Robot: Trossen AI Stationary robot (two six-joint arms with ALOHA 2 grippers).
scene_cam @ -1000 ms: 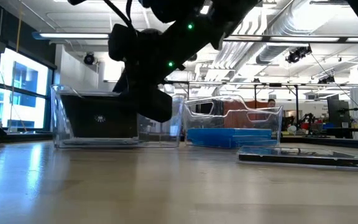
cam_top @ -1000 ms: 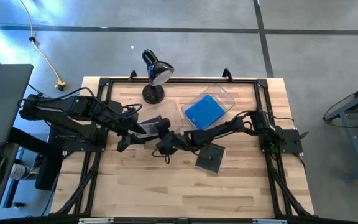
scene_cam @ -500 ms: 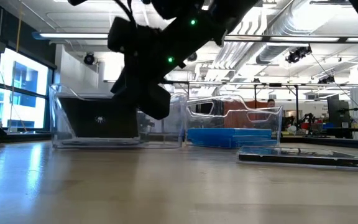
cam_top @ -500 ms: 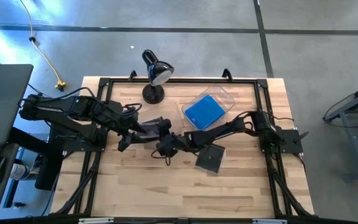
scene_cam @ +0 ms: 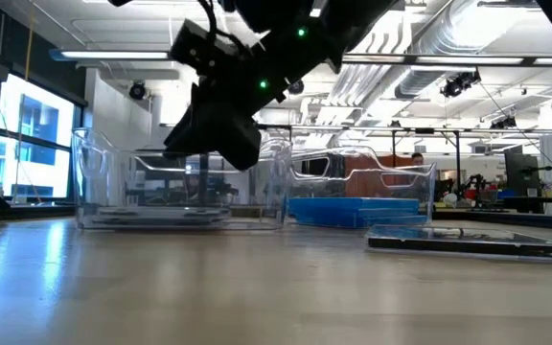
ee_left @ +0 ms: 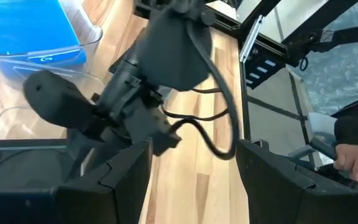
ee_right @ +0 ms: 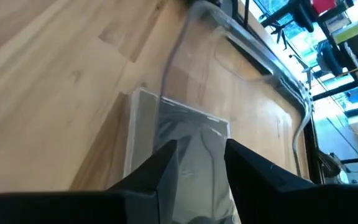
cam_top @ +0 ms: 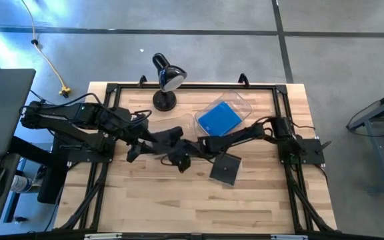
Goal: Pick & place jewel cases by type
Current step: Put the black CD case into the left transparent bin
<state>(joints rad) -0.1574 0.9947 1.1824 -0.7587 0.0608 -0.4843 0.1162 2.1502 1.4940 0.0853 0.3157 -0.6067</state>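
While one dark grey jewel case (cam_top: pixel 225 169) lies flat on the table (cam_top: pixel 259 207) near the middle right, the right gripper (ee_right: pixel 197 163) is part open and empty, just over the left bin (scene_cam: pixel 180 187). That bin has a clear case lying in it. Left gripper (ee_left: pixel 191 180) hangs part open, empty, alongside. Farther right, blue cases (cam_top: pixel 219 119) fill the other bin (cam_top: pixel 242 101).

A wooden desk (cam_top: pixel 152 200) carries a black lamp (cam_top: pixel 165 100) at 11 o'clock, two clear bins (cam_top: pixel 242 103) near centre, and a dark case (cam_top: pixel 225 169) at 5 o'clock.
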